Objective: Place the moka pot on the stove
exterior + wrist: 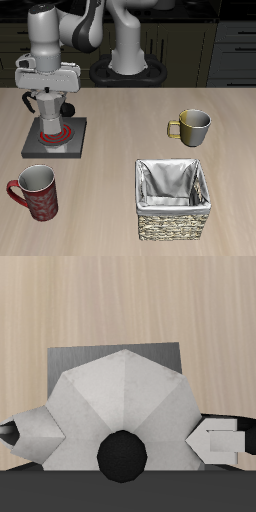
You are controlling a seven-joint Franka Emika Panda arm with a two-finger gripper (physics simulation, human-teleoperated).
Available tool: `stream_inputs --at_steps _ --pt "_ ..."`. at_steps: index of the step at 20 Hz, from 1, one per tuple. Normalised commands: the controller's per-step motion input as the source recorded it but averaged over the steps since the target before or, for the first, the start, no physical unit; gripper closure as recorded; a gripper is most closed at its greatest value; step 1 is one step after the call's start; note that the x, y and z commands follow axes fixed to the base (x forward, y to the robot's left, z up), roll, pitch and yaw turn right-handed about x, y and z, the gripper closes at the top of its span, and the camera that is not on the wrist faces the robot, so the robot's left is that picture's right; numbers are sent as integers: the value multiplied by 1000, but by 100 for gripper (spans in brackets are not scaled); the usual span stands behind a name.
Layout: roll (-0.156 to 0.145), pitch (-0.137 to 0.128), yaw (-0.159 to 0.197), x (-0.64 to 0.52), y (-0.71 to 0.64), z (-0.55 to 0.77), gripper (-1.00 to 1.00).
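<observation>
The table [120,110] carries everything, and the stove [76,146] serves as the landmark: it lies near the table's back edge, below the robot arm [55,45]. The woven basket [172,198] sits well apart from the stove, toward the table's front edge, and plays no part here. The red patterned mug [34,190] stands in front of the stove, near the front edge; the olive-metal mug [190,126] stands far across from the stove.

The moka pot [120,401] stands upright over the stove's red burner ring [57,132], apparently held just above it, so the placement looks nearly done. The gripper [47,90] sits directly above the pot, aligned to lower it straight down. In the wrist view one fingertip [218,442] lies against the pot's handle side; the fingers seem clamped on the pot, though contact is partly hidden.
</observation>
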Motion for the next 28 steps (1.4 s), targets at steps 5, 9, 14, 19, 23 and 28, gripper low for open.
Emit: stream_inputs --at_steps 5,9,14,19,23,28 --pt "-2 40 22 83 44 -232 100" --pt "-73 37 28 38 -58 -191 100" --pt "-3 28 19 13 102 -93 -100" --pt "16 0 19 -56 166 47 -100" --pt "-11 -18 31 -94 106 172 -100" --pt "-52 30 -3 -112 110 115 -100"
